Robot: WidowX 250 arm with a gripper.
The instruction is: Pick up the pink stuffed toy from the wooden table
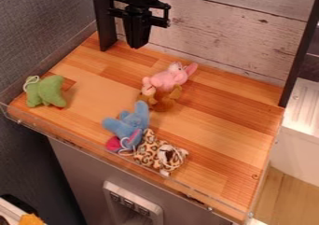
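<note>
Find the tool hanging raised near twelve o'clock over the counter, closed up by the look of it and gripping nothing. Nearest, just off centre toward one, notice the pink toy, leaning against the brown toy. At seven, see the blue toy, touching the spotted toy at six; at nine, well apart, the green toy. Judge this a stage before contact: to grasp any toy, open first, then lower over one body, avoiding neighbours.
</note>
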